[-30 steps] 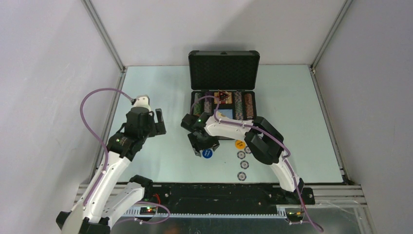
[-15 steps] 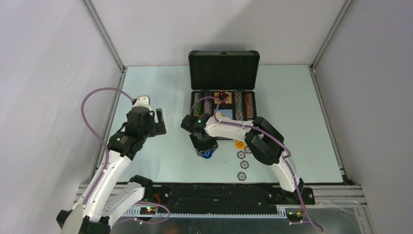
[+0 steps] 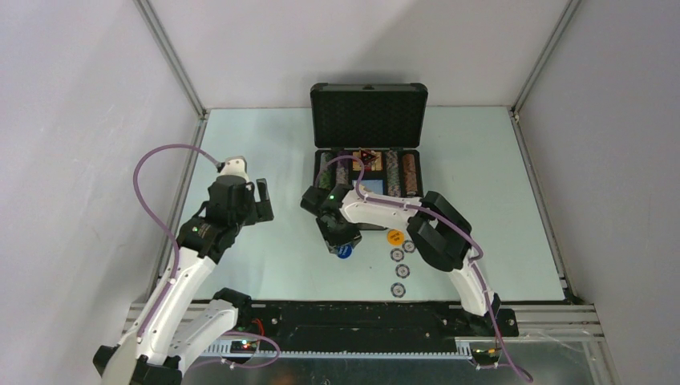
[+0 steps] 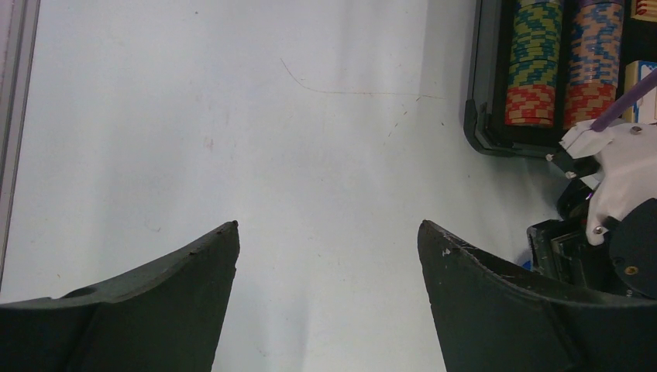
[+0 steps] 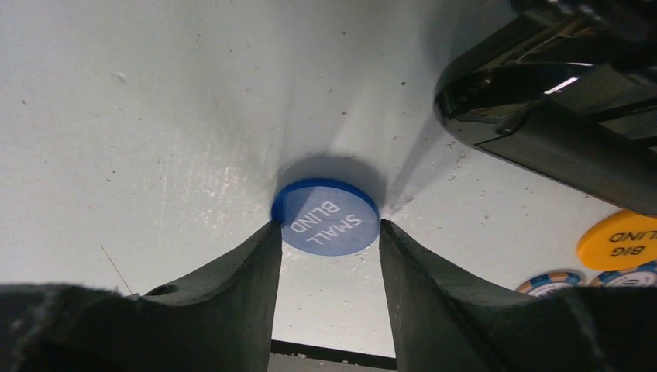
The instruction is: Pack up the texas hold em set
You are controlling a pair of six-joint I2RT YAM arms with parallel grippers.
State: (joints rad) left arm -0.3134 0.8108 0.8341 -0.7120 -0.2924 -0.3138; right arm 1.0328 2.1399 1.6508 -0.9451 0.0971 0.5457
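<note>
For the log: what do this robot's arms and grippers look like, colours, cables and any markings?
Both arms have white links and bulky black joints. The left arm and right arm each carry a loose purple cable and a small green light. The left gripper and right gripper have broad dark fingers, curved and tapering to blunt tips, with scuffed edges. No lettering shows on them.

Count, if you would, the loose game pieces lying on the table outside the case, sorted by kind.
Blue button: 1
Orange button: 1
Striped chips: 4
Total: 6
</note>
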